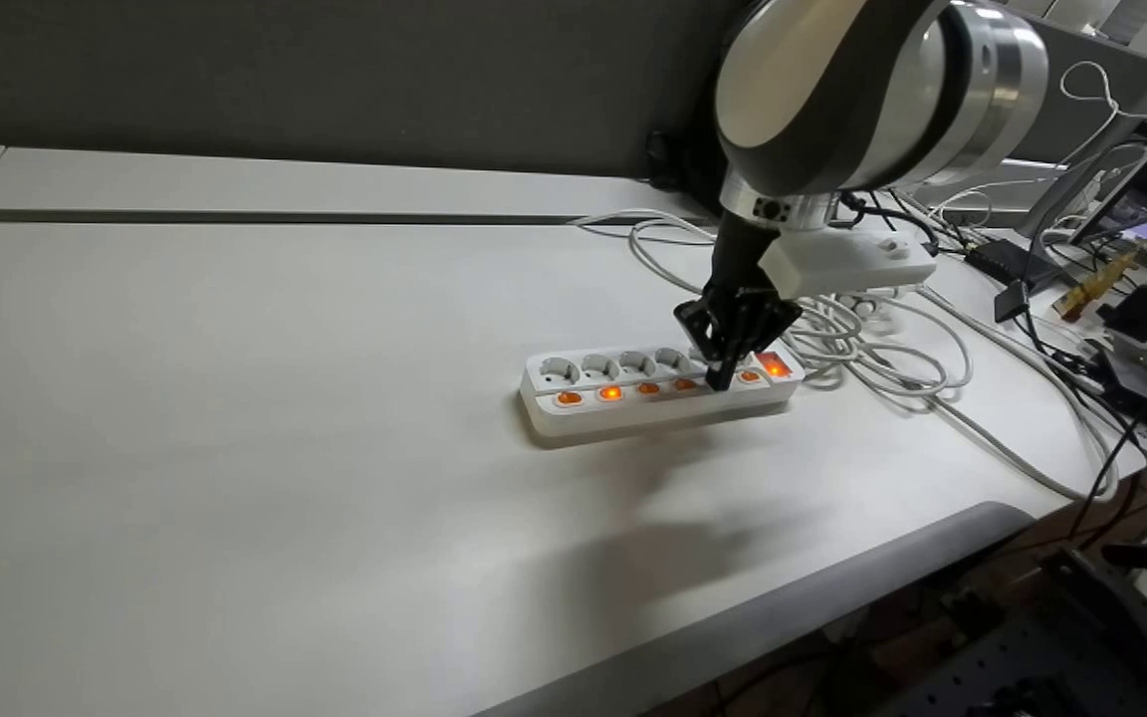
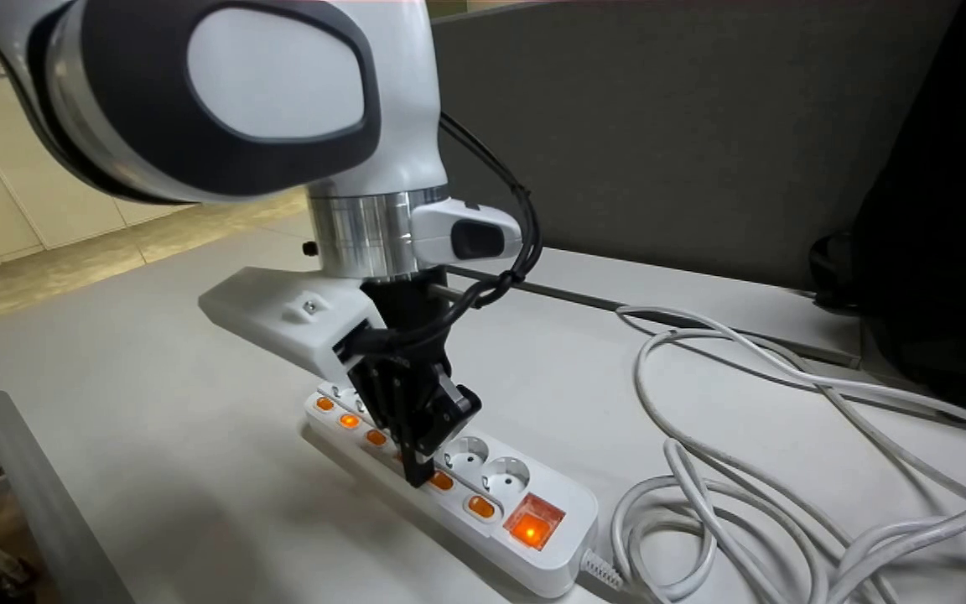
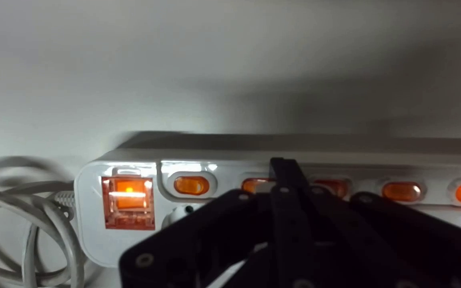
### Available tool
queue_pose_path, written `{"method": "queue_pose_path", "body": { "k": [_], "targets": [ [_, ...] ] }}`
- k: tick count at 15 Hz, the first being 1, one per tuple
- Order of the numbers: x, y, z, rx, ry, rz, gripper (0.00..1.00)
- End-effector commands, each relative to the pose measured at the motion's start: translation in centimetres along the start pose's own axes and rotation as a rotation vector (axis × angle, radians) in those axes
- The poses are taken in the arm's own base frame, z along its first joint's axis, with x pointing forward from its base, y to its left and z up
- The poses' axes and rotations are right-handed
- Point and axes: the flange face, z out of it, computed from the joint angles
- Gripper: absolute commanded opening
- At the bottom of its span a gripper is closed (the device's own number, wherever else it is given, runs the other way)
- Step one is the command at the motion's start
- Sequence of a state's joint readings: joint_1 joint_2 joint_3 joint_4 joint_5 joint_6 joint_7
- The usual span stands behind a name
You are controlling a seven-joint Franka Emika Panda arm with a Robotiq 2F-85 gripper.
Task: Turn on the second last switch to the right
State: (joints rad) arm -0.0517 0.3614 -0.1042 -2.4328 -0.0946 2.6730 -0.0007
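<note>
A long white power strip (image 1: 653, 416) lies on the table with a row of orange rocker switches. The second last switch, counted toward the large lit main switch (image 2: 532, 527), is partly covered by my fingers in an exterior view (image 2: 442, 480) and in the wrist view (image 3: 250, 184); it shows no bright glow. The end switch (image 2: 480, 507) is beside it, also without a bright glow. My gripper (image 2: 419, 474) is shut and empty, pointing down at the row. In the wrist view its tips (image 3: 284, 162) lie between the second last switch and its neighbour. Contact cannot be told.
Near the row's far end another switch (image 1: 610, 392) glows. White round sockets (image 2: 506, 476) run along the strip behind the switches. Coiled white cables (image 1: 837, 334) lie beside the main-switch end. A dark partition (image 1: 335, 80) stands behind the table.
</note>
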Motion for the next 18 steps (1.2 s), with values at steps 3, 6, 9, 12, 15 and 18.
{"method": "queue_pose_path", "body": {
  "k": [3,6,9,12,15,18],
  "targets": [
    [0.7,1.3,1.4,0.017,-0.058,0.068,0.00],
    [0.7,2.3,2.4,0.050,-0.119,0.110,0.00],
    [1.1,3.3,2.5,0.102,-0.178,0.150,0.00],
    [1.3,3.2,1.8,0.109,-0.189,0.128,0.00],
    [1.2,2.2,0.6,0.097,-0.156,0.079,0.00],
    [0.8,0.8,-1.2,0.060,-0.100,-0.001,0.00]
  ]
}}
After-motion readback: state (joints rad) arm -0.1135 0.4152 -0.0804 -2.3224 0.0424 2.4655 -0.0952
